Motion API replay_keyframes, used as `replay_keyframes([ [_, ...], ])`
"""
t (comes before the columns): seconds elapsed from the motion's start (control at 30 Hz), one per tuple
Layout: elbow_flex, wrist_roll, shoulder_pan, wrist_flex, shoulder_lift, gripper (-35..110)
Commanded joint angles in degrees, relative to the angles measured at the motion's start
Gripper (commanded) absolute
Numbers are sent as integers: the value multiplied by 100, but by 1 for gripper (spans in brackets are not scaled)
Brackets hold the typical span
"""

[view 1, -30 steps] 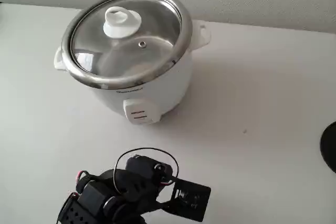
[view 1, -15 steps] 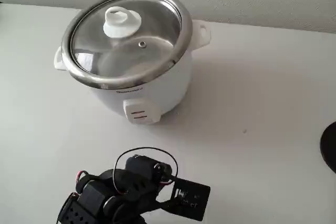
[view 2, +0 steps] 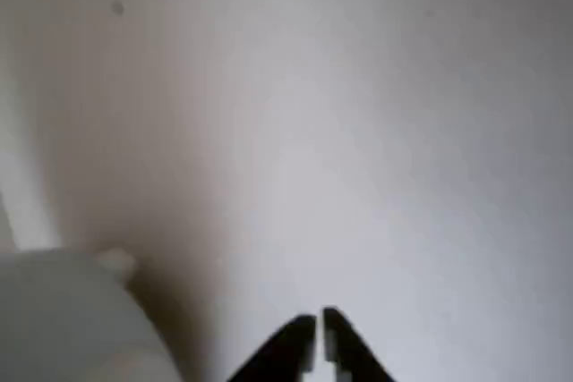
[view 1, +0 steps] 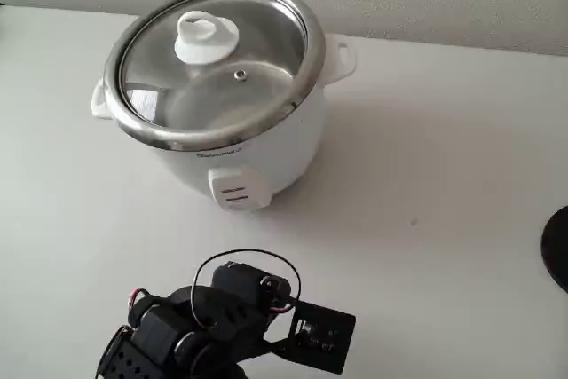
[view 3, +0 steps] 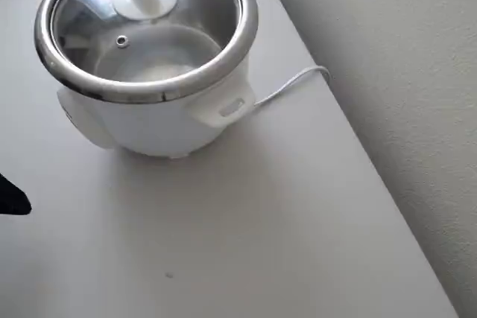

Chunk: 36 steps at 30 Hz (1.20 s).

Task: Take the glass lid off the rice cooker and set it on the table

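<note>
The glass lid (view 1: 213,64) sits closed and level on the rice cooker (view 1: 240,144) in the upper left of the fixed view, its steel rim seated all round the pot's edge. The round disc has no long axis; its white knob (view 1: 206,37) stands upright at the centre, with the small metal-ringed vent hole (view 1: 240,75) just left of and below it. Through the clear glass the shiny inner pot shows. The cooker's front switch panel (view 1: 238,191) faces the left edge of the frame, its two white side handles pointing to lower right and top.

In the overhead view the lid (view 3: 145,24) and cooker (view 3: 149,121) occupy the upper left.

The black arm (view 1: 209,326) crouches at the bottom of the fixed view, well apart from the cooker. In the wrist view the gripper (view 2: 319,337) has its dark fingers (view 2: 286,351) nearly pressed together, holding nothing, above bare counter.
</note>
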Motion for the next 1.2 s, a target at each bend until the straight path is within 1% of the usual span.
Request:
replay_keyframes([
  [0.0,141,53,-44,185,0,0],
  [0.43,141,44,-44,185,0,1],
  [0.53,141,-114,-105,123,0,5],
  [0.63,185,-439,0,-167,0,5],
  [0.67,185,-536,88,-255,0,6],
  [0.73,158,-571,413,-396,0,19],
  [0.77,114,-606,624,-519,0,22],
  [0.93,-308,-1336,1863,-1406,18,22],
  [1.0,-483,-1644,2285,-1696,70,25],
  [1.07,-642,-1819,2487,-2118,141,27],
  [1.17,-1204,-1863,2426,-2408,123,30],
])
